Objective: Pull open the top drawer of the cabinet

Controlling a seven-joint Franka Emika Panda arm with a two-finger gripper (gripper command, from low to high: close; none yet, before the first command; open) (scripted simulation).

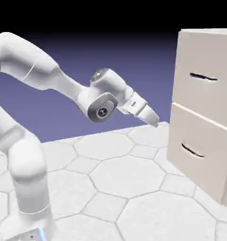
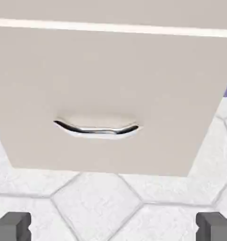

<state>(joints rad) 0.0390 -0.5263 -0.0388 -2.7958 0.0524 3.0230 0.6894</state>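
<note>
The beige cabinet stands at the right of the exterior view. Its top drawer is flush with the cabinet front and carries a thin dark handle. My gripper hangs in the air left of the cabinet, below that handle's height, slanting down toward the lower front, touching nothing. In the hand view the gripper is open, with its grey fingertips far apart and nothing between them. That view faces the lower drawer's curved handle. Only a strip of the top drawer shows above the seam.
The lower drawer with its curved handle sits under the top one, also closed. A white floor of hexagon tiles spreads between the robot's base and the cabinet.
</note>
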